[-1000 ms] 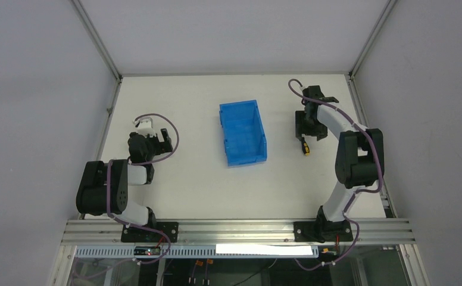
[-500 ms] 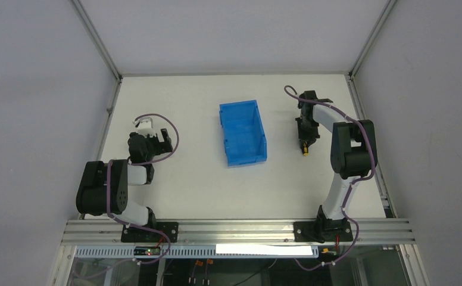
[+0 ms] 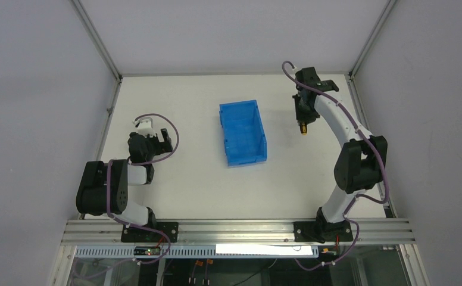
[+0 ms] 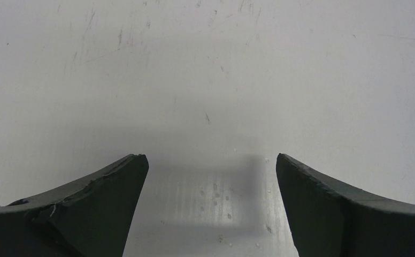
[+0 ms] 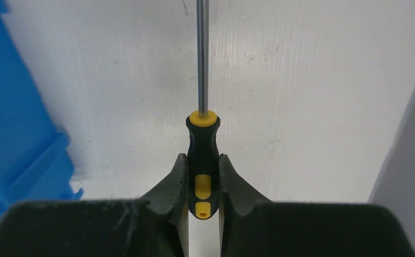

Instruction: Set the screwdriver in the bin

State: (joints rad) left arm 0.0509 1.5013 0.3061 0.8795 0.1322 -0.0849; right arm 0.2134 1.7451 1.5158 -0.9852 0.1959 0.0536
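The screwdriver (image 5: 202,155), with a black-and-yellow handle and a thin metal shaft, is clamped by its handle between my right gripper's fingers (image 5: 176,182). My right gripper (image 3: 303,122) is shut on it and holds it above the table, right of the bin; only the handle's yellow end (image 3: 303,129) peeks out in the top view. The translucent blue bin (image 3: 242,132) stands in the middle of the table, and its corner (image 5: 18,134) shows at the left of the right wrist view. My left gripper (image 4: 209,171) stands open over bare table at the left, nothing between its fingers.
White enclosure walls surround the table on three sides; the right wall (image 5: 408,150) is close to my right gripper. A metal frame rail (image 3: 234,229) runs along the near edge. My left arm (image 3: 127,173) is folded low at the near left.
My right gripper closed on the screwdriver's handle and lifted it off the table, moving toward the back. The left arm and the bin stayed put.
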